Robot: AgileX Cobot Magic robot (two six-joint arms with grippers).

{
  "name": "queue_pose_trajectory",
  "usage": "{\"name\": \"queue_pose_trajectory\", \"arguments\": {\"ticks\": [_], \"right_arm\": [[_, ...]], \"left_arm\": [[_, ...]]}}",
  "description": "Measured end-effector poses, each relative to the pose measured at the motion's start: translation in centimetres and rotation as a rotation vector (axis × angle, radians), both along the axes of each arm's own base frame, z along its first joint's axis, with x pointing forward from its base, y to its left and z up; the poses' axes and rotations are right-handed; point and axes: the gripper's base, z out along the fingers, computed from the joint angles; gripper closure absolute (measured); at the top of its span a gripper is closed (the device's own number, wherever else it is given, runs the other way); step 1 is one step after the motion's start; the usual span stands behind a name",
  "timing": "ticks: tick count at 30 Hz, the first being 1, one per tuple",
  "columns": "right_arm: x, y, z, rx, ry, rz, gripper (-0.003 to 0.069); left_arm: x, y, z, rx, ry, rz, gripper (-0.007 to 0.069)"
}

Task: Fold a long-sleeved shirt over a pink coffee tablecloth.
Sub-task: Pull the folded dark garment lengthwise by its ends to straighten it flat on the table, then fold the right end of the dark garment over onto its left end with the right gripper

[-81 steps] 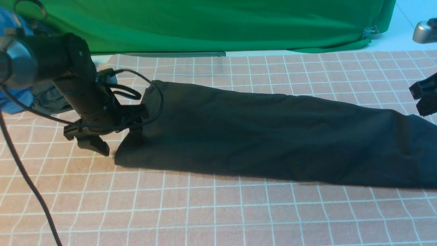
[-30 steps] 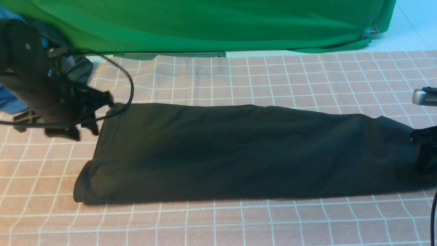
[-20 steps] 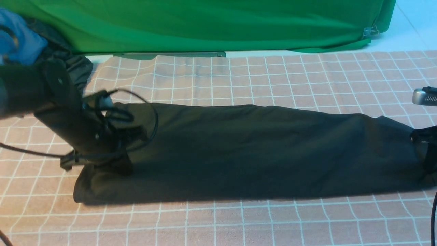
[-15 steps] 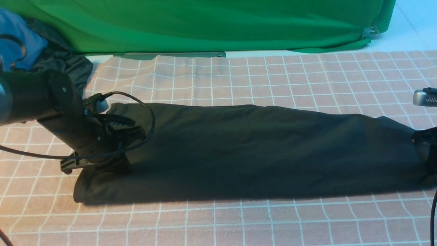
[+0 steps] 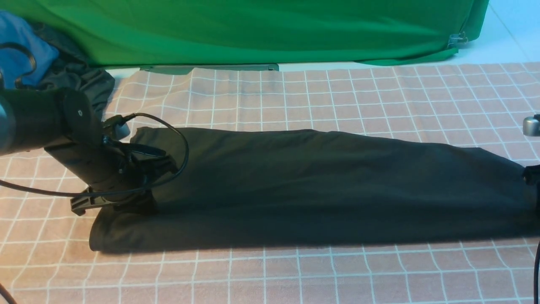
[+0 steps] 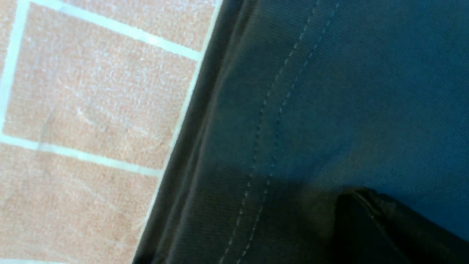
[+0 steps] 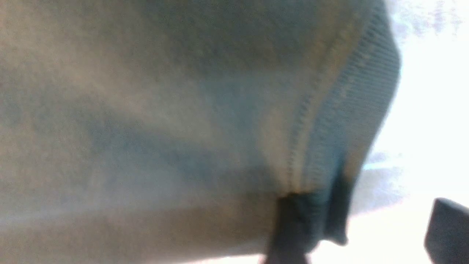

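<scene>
The long-sleeved shirt (image 5: 320, 185) lies as a long, narrow black band across the middle of the pink coffee tablecloth (image 5: 295, 97), so the lengthwise folds look done and a crosswise fold seems to be in hand. The left gripper (image 5: 145, 204) is clenched and pressed down at the shirt's left end by the stitched hem; I cannot tell whether it pinches cloth. The right gripper (image 5: 532, 181) sits at the right end, jaws apart beside a ribbed edge. Next, one end probably needs all its layers gripped, lifted and carried over the other without dragging the band askew.
</scene>
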Motion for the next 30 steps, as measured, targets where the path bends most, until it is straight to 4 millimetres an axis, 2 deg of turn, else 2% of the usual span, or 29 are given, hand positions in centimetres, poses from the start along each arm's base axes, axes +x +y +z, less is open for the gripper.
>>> {"name": "queue_pose_trajectory", "arguments": {"ticks": [2, 4, 7, 10, 11, 14, 18, 20, 22, 23, 24, 25, 27, 30], "right_arm": [[0.7, 0.3, 1.2, 0.034, -0.055, 0.005, 0.0032], [1.3, 0.6, 2.1, 0.070, -0.128, 0.008, 0.0008], [1.9, 0.8, 2.5, 0.095, -0.184, 0.001, -0.0001], [2.4, 0.8, 1.2, 0.111, -0.176, -0.002, -0.0007], [2.5, 0.8, 0.9, 0.113, -0.169, -0.003, -0.0007], [2.8, 0.8, -1.4, 0.129, -0.110, -0.009, -0.0004], [2.9, 0.7, -2.2, 0.131, -0.090, -0.009, 0.0030], [2.9, 0.7, -2.2, 0.133, -0.088, -0.007, 0.0131], [2.9, 0.7, -2.3, 0.138, -0.085, 0.009, 0.0264], [2.9, 0.8, -2.3, 0.143, -0.083, 0.016, 0.0340], [2.8, 0.9, -2.3, 0.152, -0.075, 0.026, 0.0461], [2.8, 0.9, -2.3, 0.154, -0.070, 0.037, 0.0529], [2.9, 0.9, -2.1, 0.155, -0.066, 0.050, 0.0580], [2.7, 0.6, -1.6, 0.136, -0.030, 0.039, 0.0589]], "left_arm": [[-0.2, 0.2, 0.6, 0.015, -0.020, -0.020, 0.0612], [-0.5, 0.3, 1.6, 0.015, -0.045, -0.030, 0.0612], [-0.8, 0.2, 3.1, 0.006, -0.090, -0.030, 0.0612], [-1.9, 0.1, 5.8, -0.005, -0.156, -0.044, 0.0612], [-1.9, 0.1, 5.9, -0.005, -0.159, -0.045, 0.0612], [-3.1, -0.1, 8.2, -0.014, -0.210, -0.066, 0.0612], [-4.1, -0.2, 9.9, -0.021, -0.259, -0.085, 0.0611], [-4.8, -0.3, 11.3, -0.030, -0.302, -0.084, 0.0611], [-5.4, -0.3, 12.2, -0.031, -0.336, -0.083, 0.0611], [-5.6, -0.3, 12.5, -0.032, -0.346, -0.083, 0.0611], [-6.0, -0.2, 13.1, -0.033, -0.366, -0.084, 0.0611], [-6.3, -0.2, 13.5, -0.033, -0.379, -0.085, 0.0611], [-6.8, -0.2, 14.1, -0.033, -0.395, -0.090, 0.0611], [-7.7, -0.2, 15.0, -0.030, -0.416, -0.104, 0.0611]]}}
